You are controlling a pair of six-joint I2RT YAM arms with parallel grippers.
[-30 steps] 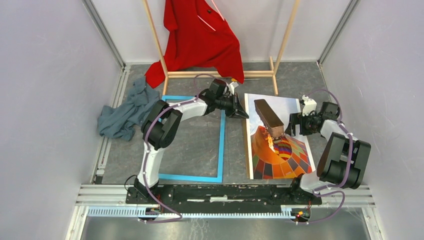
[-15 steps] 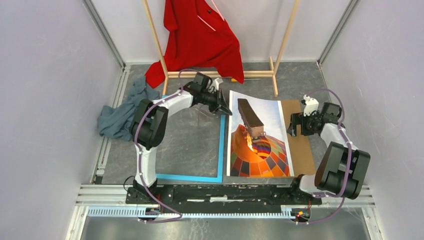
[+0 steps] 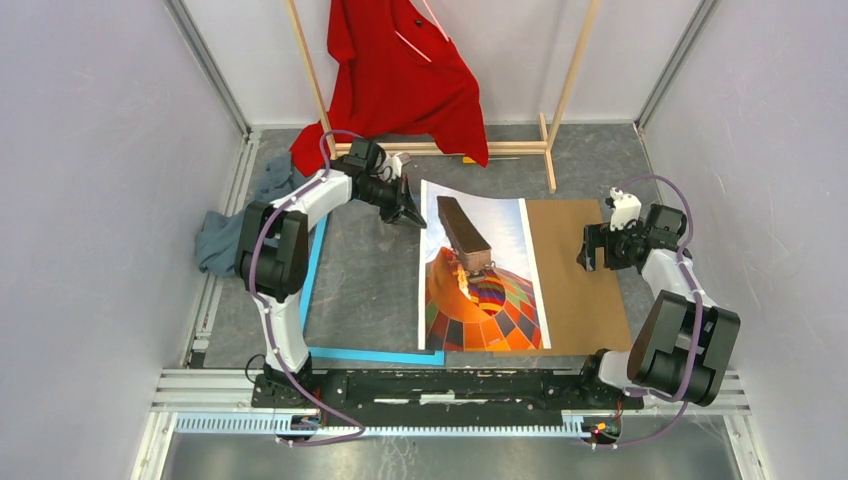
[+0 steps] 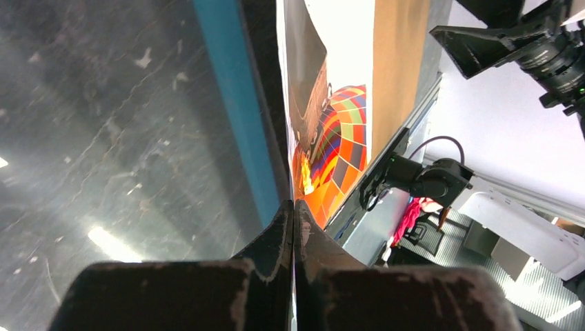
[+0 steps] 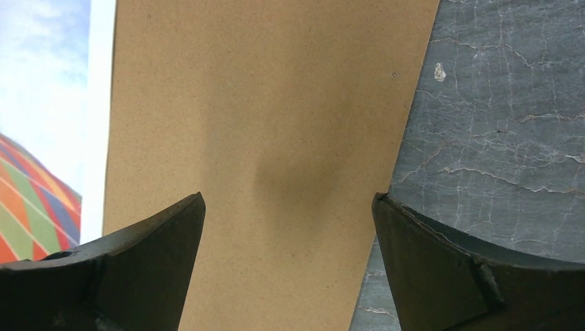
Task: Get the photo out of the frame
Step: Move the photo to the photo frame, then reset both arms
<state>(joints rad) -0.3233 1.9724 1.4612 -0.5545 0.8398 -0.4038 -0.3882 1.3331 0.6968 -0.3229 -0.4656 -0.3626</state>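
The photo is thin paper, smooth, with a slight sheen on the print. The backing board is brown pressed fibre, matt and finely grained. The frame has a smooth light blue face. Its inner surface is glossy, with light spots and fine scratches. The table looks like dark grey stone with pale cracked veins. The fingers of the right gripper are black matt plastic. Those of the left gripper have pale worn edges. The red garment and the blue-grey cloth are soft fabric. The rack is bare pale wood. The rails are dull metal.
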